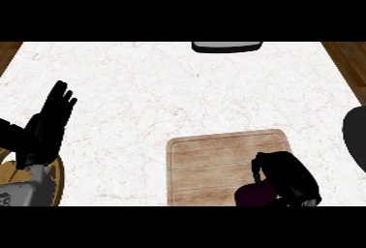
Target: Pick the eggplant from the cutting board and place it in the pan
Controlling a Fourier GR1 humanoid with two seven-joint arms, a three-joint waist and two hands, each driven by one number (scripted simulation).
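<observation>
While our right hand (287, 178) curls over the cutting board's (214, 162) near right corner, we grip the dark purple eggplant (254, 194), which peeks out beneath our fingers. Our left hand (50, 121) rests open near the counter's (178, 92) left edge.

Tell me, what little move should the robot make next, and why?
Probably lift the right hand straight up a little. Its fingers are curled over the dark purple eggplant, which seems to lie at the near right corner of the cutting board. The pan shows only at the right edge, so the eggplant must clear the board before moving sideways.
</observation>
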